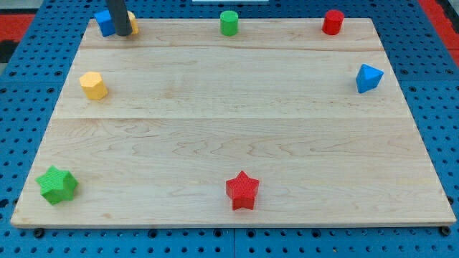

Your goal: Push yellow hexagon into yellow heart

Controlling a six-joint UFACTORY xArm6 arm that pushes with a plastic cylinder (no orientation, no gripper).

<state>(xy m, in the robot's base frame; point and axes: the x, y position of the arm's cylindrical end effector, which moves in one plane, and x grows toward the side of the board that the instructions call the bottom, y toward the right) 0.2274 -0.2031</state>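
The yellow hexagon (93,85) lies near the board's left edge, in the upper part of the view. A yellow block (133,24), mostly hidden behind my rod so that its shape cannot be made out, sits at the top left corner. My tip (123,34) rests at that corner, between this yellow block and a blue block (104,22). The tip is above and a little to the right of the hexagon, well apart from it.
On the wooden board (229,129) there are a green cylinder (229,23) at top centre, a red cylinder (333,21) at top right, a blue triangular block (368,77) at the right edge, a green star (57,184) at bottom left and a red star (242,190) at bottom centre.
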